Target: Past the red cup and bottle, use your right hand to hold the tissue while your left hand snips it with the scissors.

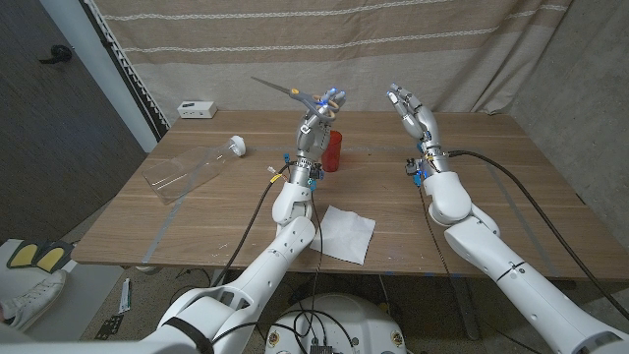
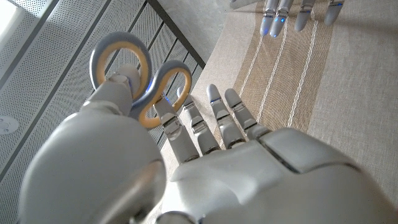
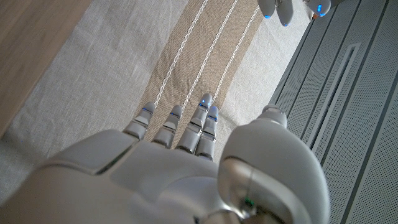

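The left hand (image 1: 319,116) is raised above the far middle of the table (image 1: 472,167) and holds the scissors (image 1: 285,91), whose blades point up and toward the robot's left. In the left wrist view the thumb (image 2: 118,87) passes through one of the yellow-and-grey handle loops of the scissors (image 2: 140,78), with the other fingers (image 2: 224,115) stretched out beside them. The right hand (image 1: 413,110) is lifted too, well apart from the left, its fingers slightly curled, holding nothing; the right wrist view shows the same hand (image 3: 186,155) against the striped curtain (image 3: 124,68). The tissue (image 1: 344,232) lies flat on the table near the front edge, just beside the left forearm, touched by neither hand. The red cup (image 1: 334,150) stands behind the left wrist. A clear plastic bottle (image 1: 192,170) lies on its side toward the table's left part
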Robot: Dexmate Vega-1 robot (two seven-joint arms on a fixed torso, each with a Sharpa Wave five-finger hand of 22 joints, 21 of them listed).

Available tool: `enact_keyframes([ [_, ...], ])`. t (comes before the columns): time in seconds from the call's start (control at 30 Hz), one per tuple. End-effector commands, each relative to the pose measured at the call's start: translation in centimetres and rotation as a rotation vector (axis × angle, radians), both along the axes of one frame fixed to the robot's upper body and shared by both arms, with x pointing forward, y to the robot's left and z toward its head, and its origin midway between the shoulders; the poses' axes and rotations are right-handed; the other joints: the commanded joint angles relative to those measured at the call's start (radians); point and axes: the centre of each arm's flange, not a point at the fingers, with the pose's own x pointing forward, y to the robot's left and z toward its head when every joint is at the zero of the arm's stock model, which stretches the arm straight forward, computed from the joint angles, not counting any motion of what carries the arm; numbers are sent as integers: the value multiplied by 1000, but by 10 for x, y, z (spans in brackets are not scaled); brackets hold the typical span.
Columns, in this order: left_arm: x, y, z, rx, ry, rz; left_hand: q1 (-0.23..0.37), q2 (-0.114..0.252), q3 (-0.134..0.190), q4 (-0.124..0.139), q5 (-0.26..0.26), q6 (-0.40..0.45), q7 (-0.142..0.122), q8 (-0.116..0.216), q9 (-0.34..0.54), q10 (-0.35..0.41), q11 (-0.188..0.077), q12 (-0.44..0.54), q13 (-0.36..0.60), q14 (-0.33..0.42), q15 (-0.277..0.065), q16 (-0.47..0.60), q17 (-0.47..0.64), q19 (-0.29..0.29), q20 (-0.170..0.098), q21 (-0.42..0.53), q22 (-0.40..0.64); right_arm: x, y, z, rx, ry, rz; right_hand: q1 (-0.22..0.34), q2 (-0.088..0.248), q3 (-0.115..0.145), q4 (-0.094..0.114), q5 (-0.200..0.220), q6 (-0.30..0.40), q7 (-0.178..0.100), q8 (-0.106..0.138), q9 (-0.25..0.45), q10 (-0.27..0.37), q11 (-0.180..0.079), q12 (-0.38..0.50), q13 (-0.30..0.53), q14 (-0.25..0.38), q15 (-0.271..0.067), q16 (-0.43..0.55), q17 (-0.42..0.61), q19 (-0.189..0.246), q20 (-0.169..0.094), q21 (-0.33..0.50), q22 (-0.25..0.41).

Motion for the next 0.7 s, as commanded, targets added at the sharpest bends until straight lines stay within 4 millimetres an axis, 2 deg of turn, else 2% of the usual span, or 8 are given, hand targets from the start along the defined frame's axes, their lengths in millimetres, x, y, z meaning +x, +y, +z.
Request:
enact_keyframes([
  [0.03, -5, 0, 2, -32, 5, 9, -55, 4, -29, 17, 22, 22, 3, 11, 6, -17, -1, -38, -25, -27, -171, -8, -5, -7, -67, -9, 2, -3, 1, -2, -3, -6, 7, 1, 7, -1, -7, 7, 12, -3, -3, 0, 8, -1, -2, 0, 2, -138, 8, -1, 6, 8, 2, 2],
  [0.13, -6, -1, 3, -34, 7, 8, -104, 6, -53, 38, 42, 38, 2, 17, 8, -17, -1, -55, -40, -30, -170, -4, -8, -8, -64, -16, 2, -4, 1, -3, -2, -7, 8, 1, 7, -1, -7, 7, 13, -3, -2, 0, 9, -1, -2, 0, 4, -138, 8, -1, 8, 8, 3, 2],
  [0.17, -7, -1, 3, -35, 5, 9, -124, 8, -64, 47, 55, 62, 10, 28, 9, -11, -1, -62, -48, -30, -172, -2, -10, -6, -65, -19, 1, -5, 1, -3, 0, -8, 9, 1, 7, -1, -7, 7, 13, -3, -2, 0, 9, -1, -2, 0, 4, -138, 8, -1, 8, 8, 3, 2],
  [0.33, -9, -1, 5, -40, -2, 13, -131, 14, -68, 51, 65, 69, 20, 31, 9, -3, -2, -65, -53, -27, -173, 0, -11, -3, -66, -20, 1, -4, 1, -4, -5, -9, 17, 1, 7, -1, -8, 7, 14, -3, -2, 0, 10, -1, -2, 0, 3, -138, 8, -2, 9, 8, 3, 2],
  [0.47, -9, 0, 5, -45, 3, 15, -152, 28, -73, 68, 79, 86, 33, 34, 4, 9, -2, -68, -60, -18, -173, 5, -11, 1, -69, -21, 2, -2, 2, -5, -5, -10, 25, 2, 7, -1, -8, 7, 14, -4, -2, 0, 11, -1, -2, 0, 2, -137, 7, -2, 10, 8, 3, 2],
  [0.7, -9, 1, 6, -62, 18, 9, -148, 29, -72, 66, 88, 88, 26, 35, 4, 17, -2, -70, -65, -12, -176, 8, -13, 12, -72, -21, 1, -2, 3, -4, -7, -8, 21, 2, 7, -1, -9, 7, 16, -5, -2, 0, 12, -1, -2, 0, 0, -138, 6, -3, 10, 8, 2, 2],
])
